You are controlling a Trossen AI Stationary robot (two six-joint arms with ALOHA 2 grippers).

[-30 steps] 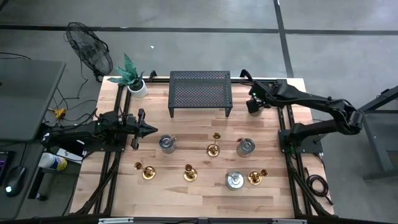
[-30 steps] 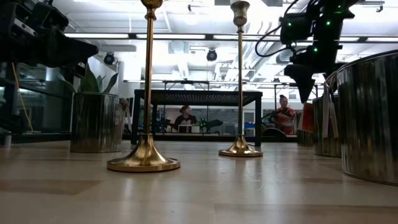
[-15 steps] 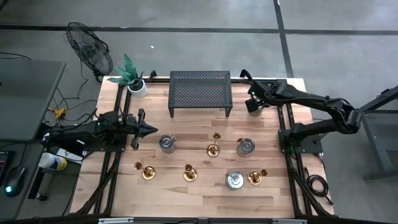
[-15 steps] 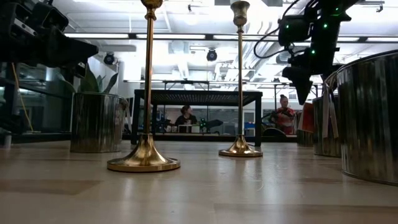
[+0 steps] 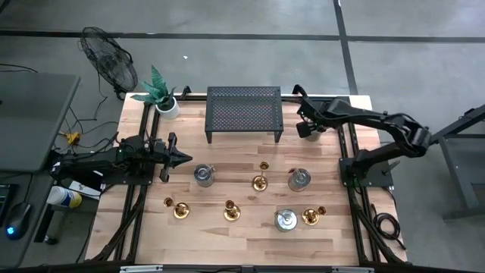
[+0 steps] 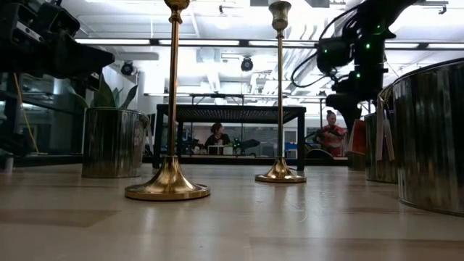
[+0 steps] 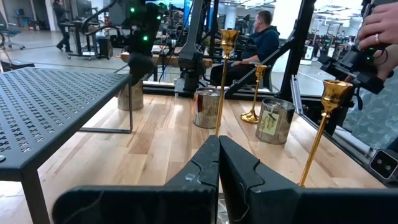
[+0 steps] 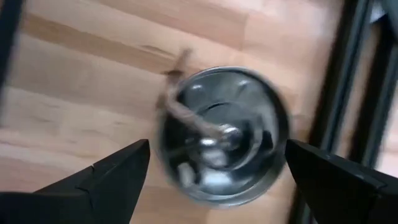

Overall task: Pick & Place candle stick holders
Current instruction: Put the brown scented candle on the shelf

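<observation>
While the right gripper [image 5: 301, 127] hangs with its fingers spread wide and empty over a silver tin [image 8: 222, 134] at the table's far right, just beside the black mesh stand [image 5: 244, 111], the candle stick holders [image 5: 261, 179] stand well apart from it, nearer the front of the wooden table [image 5: 227, 159]. Two [image 5: 179, 208] [image 5: 232, 211] stand toward the front left, one at the middle and one [image 5: 311, 215] at the front right, among three other silver tins [image 5: 203, 175]. Each is shiny gold, with a round flared base and a slim upright stem topped by a small cup, as the low view shows [image 6: 167, 181]. The left gripper [image 5: 184, 158], fingers pressed together and holding nothing, rests at the table's left side, near a tin and apart from every holder.
</observation>
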